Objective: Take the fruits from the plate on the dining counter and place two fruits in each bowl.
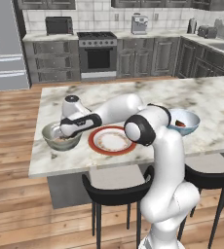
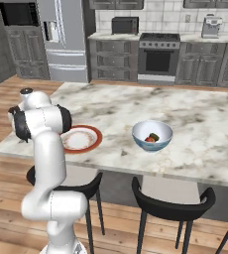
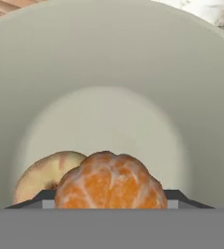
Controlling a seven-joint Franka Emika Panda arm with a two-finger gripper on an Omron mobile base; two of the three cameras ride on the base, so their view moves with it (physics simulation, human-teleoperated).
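My gripper [image 1: 61,133] reaches down into the grey bowl [image 1: 50,139] at the left end of the dining counter [image 1: 196,97]. In the hand view its dark fingertips [image 3: 43,198] flank an orange peeled fruit [image 3: 109,182], and the gripper [image 3: 109,202] is shut on it, low inside the bowl [image 3: 109,73]. A pale yellow-red fruit [image 3: 41,175] lies in the bowl just behind it. The red-rimmed plate [image 1: 97,146] [image 2: 93,139] beside the bowl holds no fruit. A pale blue bowl [image 1: 193,127] [image 2: 153,145] to the right holds a red and a dark green fruit [image 2: 152,138].
Black stools [image 1: 116,187] [image 2: 170,203] stand along the counter's near edge. My white arm [image 1: 148,129] crosses above the plate. Dark cabinets and a stove [image 1: 98,53] line the far wall. Bare marble lies behind both bowls.
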